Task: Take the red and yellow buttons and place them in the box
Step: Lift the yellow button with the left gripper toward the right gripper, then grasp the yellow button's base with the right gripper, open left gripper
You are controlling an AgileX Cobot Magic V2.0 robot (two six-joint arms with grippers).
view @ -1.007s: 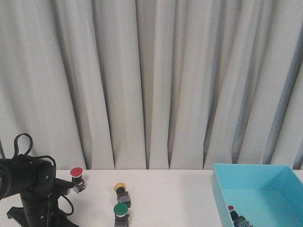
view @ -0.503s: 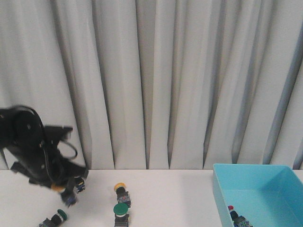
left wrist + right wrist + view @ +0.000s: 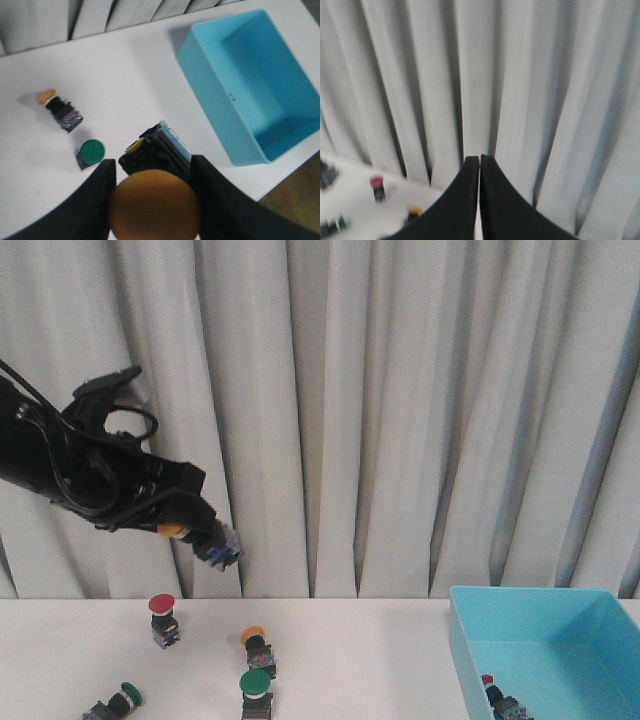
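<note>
My left gripper hangs high above the table's left side, shut on a yellow button. In the left wrist view its orange-yellow cap fills the gap between the fingers and its black-and-grey body sticks out beyond them. On the table stands a red button, and another yellow button lies on its side. The light-blue box sits at the right with a red button inside. My right gripper is shut on nothing and faces the curtain.
A green button stands near the table's front edge, and another green one lies on its side at the front left. A grey curtain closes off the back. The table's edge runs just beyond the box.
The left arm has risen from the table at the left to well above it, carrying the yellow button. Its lift uncovered the green button lying at the front left.
</note>
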